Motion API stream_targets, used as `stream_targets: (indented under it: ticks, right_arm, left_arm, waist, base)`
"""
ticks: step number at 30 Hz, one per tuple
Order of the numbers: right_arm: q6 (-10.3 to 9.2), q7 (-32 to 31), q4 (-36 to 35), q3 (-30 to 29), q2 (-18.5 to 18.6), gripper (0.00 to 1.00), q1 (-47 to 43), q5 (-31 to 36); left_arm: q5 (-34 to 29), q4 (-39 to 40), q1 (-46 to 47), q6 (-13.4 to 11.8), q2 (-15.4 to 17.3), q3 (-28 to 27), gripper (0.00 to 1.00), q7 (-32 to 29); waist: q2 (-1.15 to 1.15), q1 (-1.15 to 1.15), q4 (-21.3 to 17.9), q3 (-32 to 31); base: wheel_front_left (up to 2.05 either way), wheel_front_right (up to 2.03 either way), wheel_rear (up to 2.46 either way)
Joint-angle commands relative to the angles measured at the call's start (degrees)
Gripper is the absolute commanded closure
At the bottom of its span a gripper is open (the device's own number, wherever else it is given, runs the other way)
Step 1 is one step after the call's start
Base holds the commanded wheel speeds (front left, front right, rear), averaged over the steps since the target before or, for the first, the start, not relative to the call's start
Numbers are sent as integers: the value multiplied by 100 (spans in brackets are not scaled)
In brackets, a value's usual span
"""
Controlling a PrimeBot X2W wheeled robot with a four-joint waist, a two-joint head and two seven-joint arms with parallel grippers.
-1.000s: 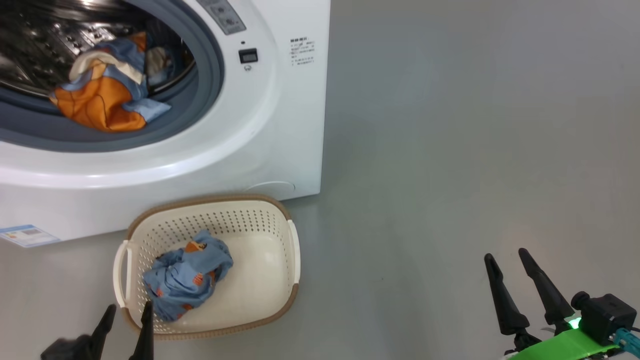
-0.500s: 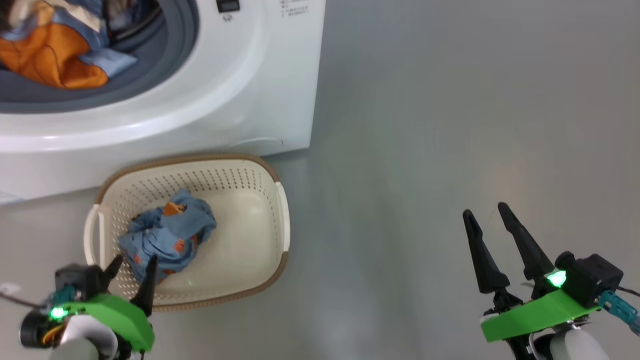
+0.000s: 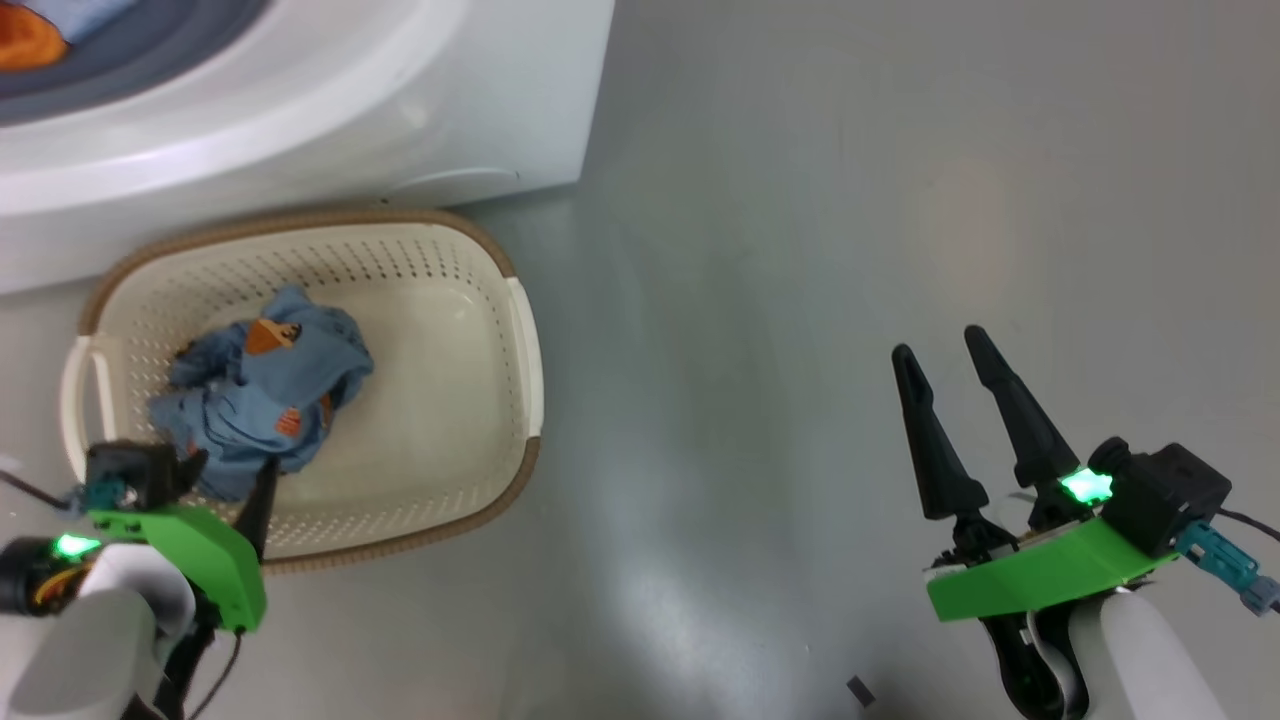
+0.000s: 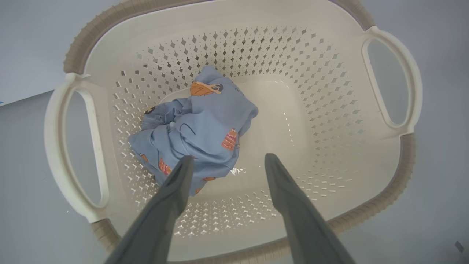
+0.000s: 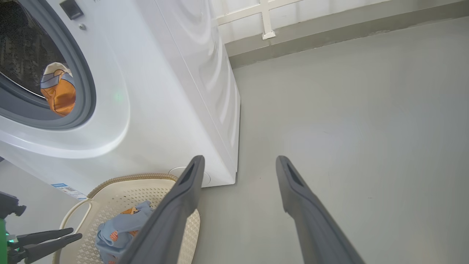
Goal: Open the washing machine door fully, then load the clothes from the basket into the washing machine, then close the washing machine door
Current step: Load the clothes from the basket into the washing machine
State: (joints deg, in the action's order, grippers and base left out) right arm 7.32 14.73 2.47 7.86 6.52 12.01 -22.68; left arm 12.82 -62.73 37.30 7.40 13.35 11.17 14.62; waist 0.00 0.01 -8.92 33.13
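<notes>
One crumpled blue garment lies on the bottom of the basket, towards its left handle. The left claw hangs over the basket's near rim, fingers spread apart and empty. One fingertip is over the garment's edge; I cannot tell whether it touches. Just behind the basket's far rim stands the washing machine, with an orange and blue garment in its open drum mouth. Well to the right of the basket, over the grey floor, the right claw holds nothing, fingers apart.

Left gripper, right gripper, both agape.
</notes>
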Motion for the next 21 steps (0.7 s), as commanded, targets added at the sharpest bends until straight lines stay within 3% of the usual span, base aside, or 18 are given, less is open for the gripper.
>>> stream_targets:
  ticks: [1,21]
  right_arm:
    - [17,27,-165,154,-33,0,50,104]
    - [17,27,-347,365,-213,0,400,135]
  left_arm:
    - [49,-61,152,9,303,-46,0,38]
    - [-76,-782,1280,-21,793,541,0,38]
  waist:
    - [0,-1,-134,360]
    - [0,-1,-383,1146]
  base:
    - [0,0,0]
    - [0,0,0]
